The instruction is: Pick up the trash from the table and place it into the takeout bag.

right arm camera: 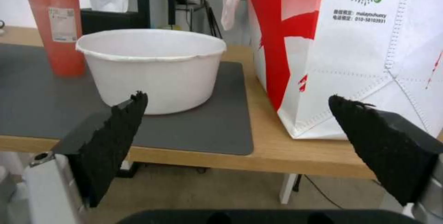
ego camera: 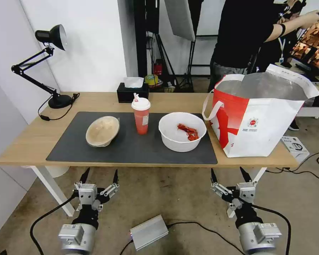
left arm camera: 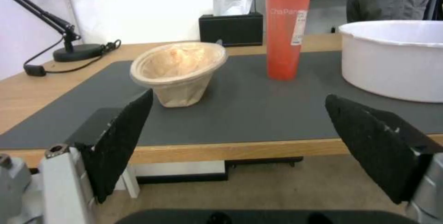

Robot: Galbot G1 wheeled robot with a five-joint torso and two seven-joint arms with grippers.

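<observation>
Tan pulp bowl (ego camera: 102, 130) tilted, round white plastic bowl (ego camera: 182, 131), boxy takeout bag (ego camera: 258, 117)

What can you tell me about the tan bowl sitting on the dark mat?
The tan pulp bowl is a round, tapered, fibre-looking dish with a rolled rim and a narrow flat base. It is tilted, its opening leaning toward the table's front edge, and its inside looks creased and faintly stained. It rests on the dark grey mat, toward the mat's left end, left of the red drink cup with white lid and apart from it. Nothing else touches it.
</observation>
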